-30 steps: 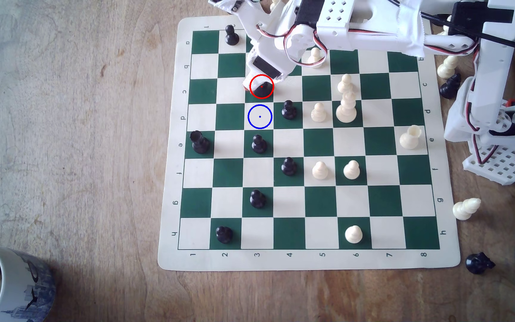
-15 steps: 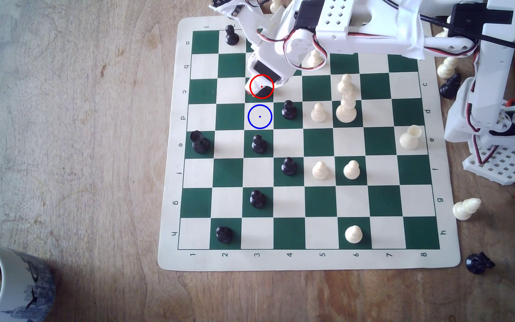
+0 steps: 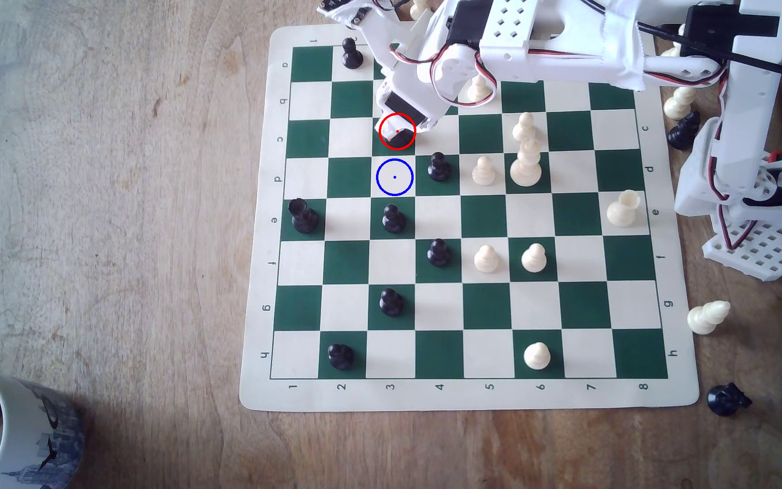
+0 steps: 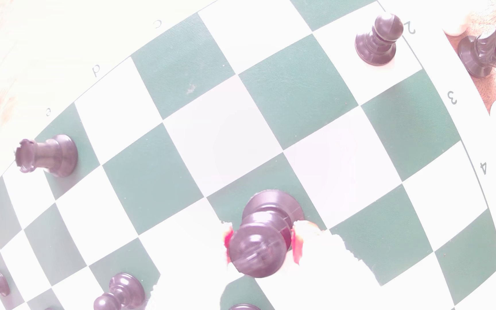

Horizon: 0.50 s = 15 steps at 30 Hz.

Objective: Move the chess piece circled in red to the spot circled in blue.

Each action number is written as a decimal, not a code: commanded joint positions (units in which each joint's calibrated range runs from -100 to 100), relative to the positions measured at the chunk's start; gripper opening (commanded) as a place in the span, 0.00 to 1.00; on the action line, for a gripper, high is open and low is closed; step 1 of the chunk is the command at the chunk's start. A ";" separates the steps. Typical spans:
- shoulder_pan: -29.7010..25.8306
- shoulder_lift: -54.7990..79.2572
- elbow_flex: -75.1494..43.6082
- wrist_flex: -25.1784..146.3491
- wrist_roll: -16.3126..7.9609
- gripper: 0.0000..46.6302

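Note:
The chess piece circled in red (image 3: pixel 402 138) stands on a green square in the board's third column, mostly hidden under my white gripper (image 3: pixel 396 134) in the exterior view. In the wrist view the tall black piece (image 4: pixel 258 247) rises from its wide round base, and the red-padded fingertips (image 4: pixel 297 244) are on both sides of its upper part, but the gripper (image 4: pixel 261 246) is still closing on it. The base rests on the board. The spot circled in blue (image 3: pixel 394 177) is the cream square just below the piece in the exterior view, and nothing stands on it.
A black pawn (image 3: pixel 438 167) stands one square to the exterior view's right of the blue spot, and another black pawn (image 3: pixel 393 218) one square below it. A black rook (image 3: pixel 303 216) sits at the board's left edge. White pieces (image 3: pixel 526 162) fill the middle right. A mug (image 3: pixel 13 432) stands at bottom left.
The gripper has shifted slightly and its fingers have drawn in around the black piece, hiding more of its base. The piece has stayed on its square.

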 commanded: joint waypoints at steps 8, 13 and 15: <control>0.54 -6.46 -0.56 -0.55 0.00 0.15; 0.39 -6.46 -0.56 -0.55 0.00 0.10; 0.47 -6.63 -0.65 -0.55 0.00 0.09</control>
